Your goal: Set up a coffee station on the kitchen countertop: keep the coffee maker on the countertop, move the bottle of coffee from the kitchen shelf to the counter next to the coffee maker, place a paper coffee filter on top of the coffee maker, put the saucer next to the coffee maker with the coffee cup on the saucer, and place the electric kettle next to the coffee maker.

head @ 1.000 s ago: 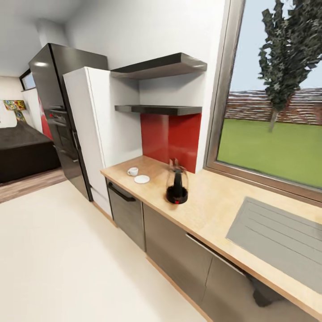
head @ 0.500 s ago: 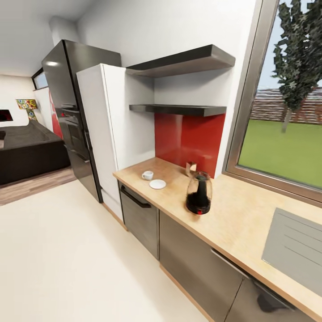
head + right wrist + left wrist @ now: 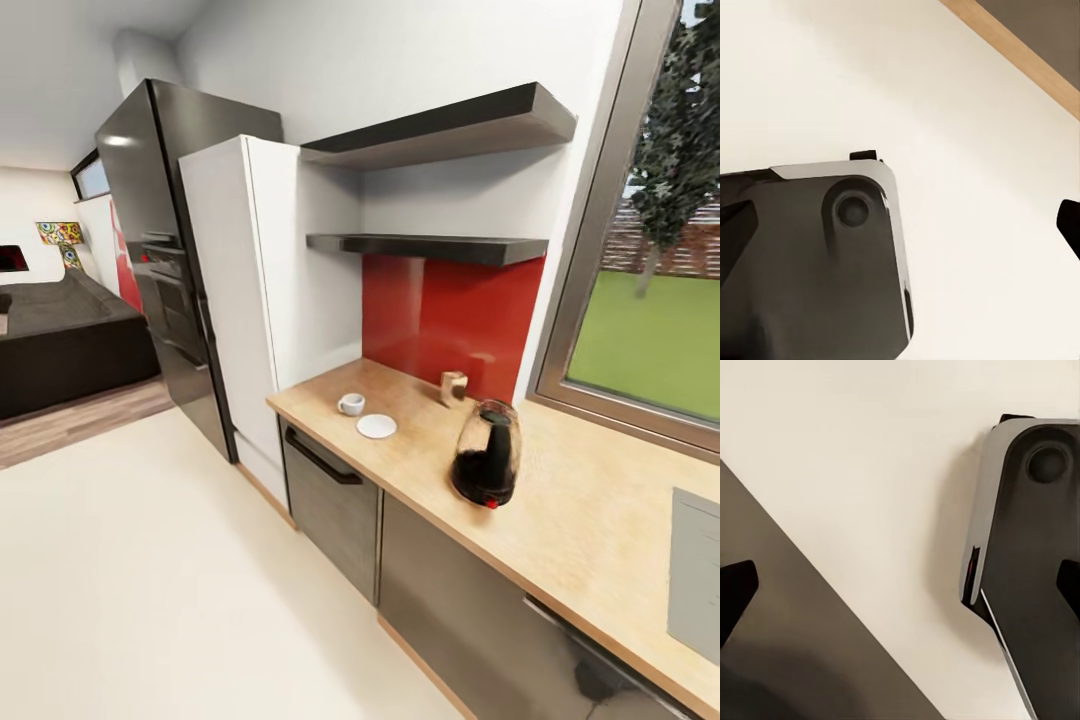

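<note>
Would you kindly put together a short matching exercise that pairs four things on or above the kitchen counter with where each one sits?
Things:
1. electric kettle
2. coffee cup
3. saucer
4. lower dark shelf

Places:
A. mounted on the wall above the red backsplash
B. near the front edge of the kitchen countertop, closest to the window
C. nearest the tall white cabinet, standing straight on the countertop
D. lying flat between the cup and the kettle, with nothing on it

Pairs: 1-B, 2-C, 3-D, 4-A
</note>
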`<state>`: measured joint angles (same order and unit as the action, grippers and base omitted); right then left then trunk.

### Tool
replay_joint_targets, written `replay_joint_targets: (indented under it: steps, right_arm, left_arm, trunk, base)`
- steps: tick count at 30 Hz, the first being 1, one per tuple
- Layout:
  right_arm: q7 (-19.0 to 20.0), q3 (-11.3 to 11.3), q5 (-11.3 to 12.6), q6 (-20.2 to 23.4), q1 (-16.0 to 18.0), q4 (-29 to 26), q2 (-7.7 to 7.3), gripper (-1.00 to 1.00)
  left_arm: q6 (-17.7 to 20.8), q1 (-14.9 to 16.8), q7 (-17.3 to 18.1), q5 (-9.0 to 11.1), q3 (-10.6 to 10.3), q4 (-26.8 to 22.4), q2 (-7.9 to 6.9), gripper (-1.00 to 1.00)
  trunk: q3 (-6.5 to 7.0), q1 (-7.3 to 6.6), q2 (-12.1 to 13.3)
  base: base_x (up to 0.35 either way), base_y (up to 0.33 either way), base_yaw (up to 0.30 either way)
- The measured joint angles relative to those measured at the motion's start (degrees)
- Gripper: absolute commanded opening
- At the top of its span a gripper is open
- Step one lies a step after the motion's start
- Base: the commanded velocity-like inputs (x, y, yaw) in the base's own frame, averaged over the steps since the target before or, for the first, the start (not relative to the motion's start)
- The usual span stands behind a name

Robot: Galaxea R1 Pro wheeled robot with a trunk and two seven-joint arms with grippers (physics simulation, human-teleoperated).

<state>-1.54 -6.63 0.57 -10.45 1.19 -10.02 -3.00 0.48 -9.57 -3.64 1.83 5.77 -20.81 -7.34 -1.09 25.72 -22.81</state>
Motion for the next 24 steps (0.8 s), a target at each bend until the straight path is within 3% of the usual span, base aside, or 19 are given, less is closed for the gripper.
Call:
replay_joint_targets:
  steps: [7,14,24]
  right_arm:
    - [0.03,0.18,-0.36,-0.06,0.00,-0.03,0.17,1.00]
    - [0.03,0.33,-3.79,-0.18,0.00,-0.05,0.34,1.00]
    - [0.00,-0.01,-3.68,0.04,0.00,-0.21,0.40,1.00]
  left_arm:
    - [0.00,0.00,0.01,-0.07,0.00,-0.27,0.03,1.00]
    - [0.00,0.00,0.02,-0.08,-0.08,-0.44,0.05,1.00]
    - [0.00,0.00,-0.07,-0.08,-0.06,-0.44,0.11,1.00]
  trunk:
    - [0.00,0.00,0.00]
    - [0.00,0.00,0.00]
    - [0.00,0.00,0.00]
  base:
    - [0.245,0.251,0.000]
    - [0.236,0.261,0.000]
    - [0.233,0.269,0.000]
